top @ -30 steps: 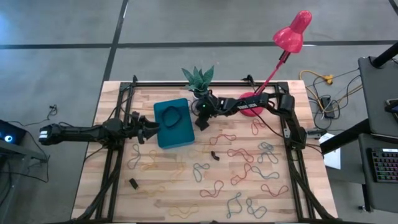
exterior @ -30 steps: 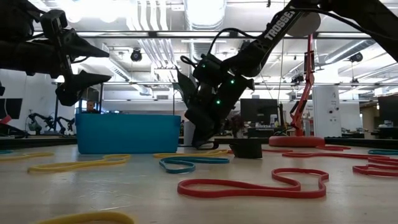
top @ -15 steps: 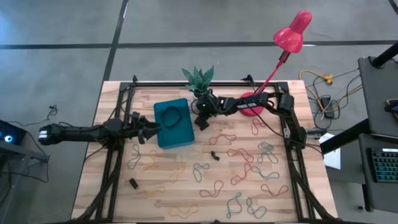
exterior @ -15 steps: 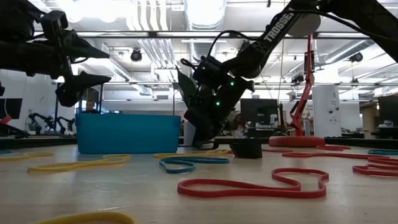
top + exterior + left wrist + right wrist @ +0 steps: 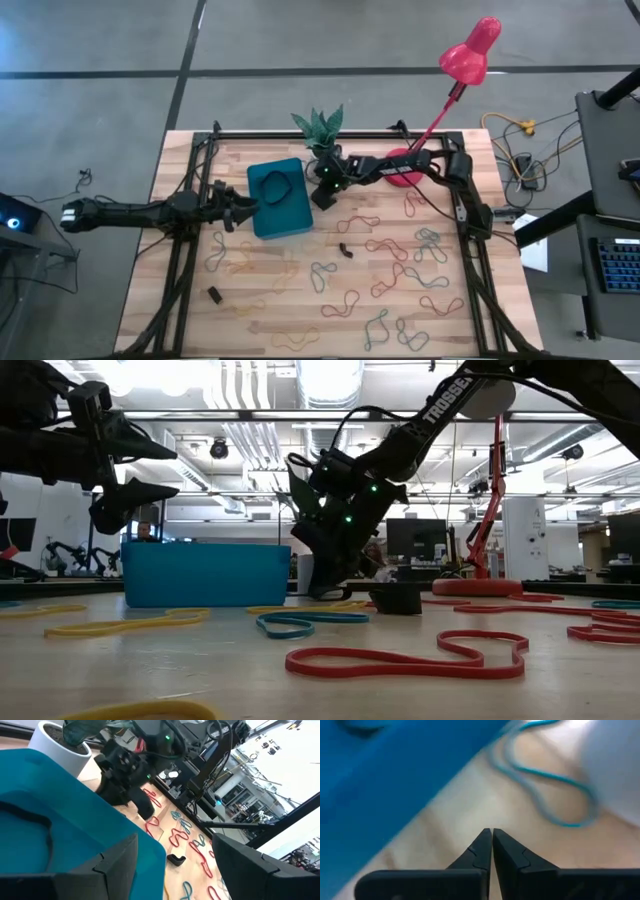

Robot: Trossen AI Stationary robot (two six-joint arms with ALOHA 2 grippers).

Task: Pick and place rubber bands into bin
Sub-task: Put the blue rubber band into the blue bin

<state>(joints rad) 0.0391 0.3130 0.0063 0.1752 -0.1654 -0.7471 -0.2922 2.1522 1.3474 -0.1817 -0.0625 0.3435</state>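
The teal bin [image 5: 278, 197] stands left of the table's middle with one dark rubber band [image 5: 275, 186] inside. Many red, yellow and grey-green rubber bands [image 5: 400, 270] lie loose on the wooden table's near and right parts. My right gripper [image 5: 322, 196] is shut, slanting down just off the bin's right side; its wrist view shows nothing between the closed tips [image 5: 491, 831]. A teal band [image 5: 545, 780] lies on the wood beyond them. My left gripper [image 5: 240, 208] hangs open above the table at the bin's left side [image 5: 60, 820].
A white pot with a green plant [image 5: 320, 130] stands just behind my right gripper. A pink lamp [image 5: 470, 55] rises from its base [image 5: 405, 172] at the far right. Small black pieces [image 5: 345, 250] [image 5: 214, 294] lie among the bands. Black frame rails run along the table's sides.
My right gripper has rolled and tipped a little beside the bin's right side, and its fingers have shut with nothing seen between them. The bands and the bin lie as before.
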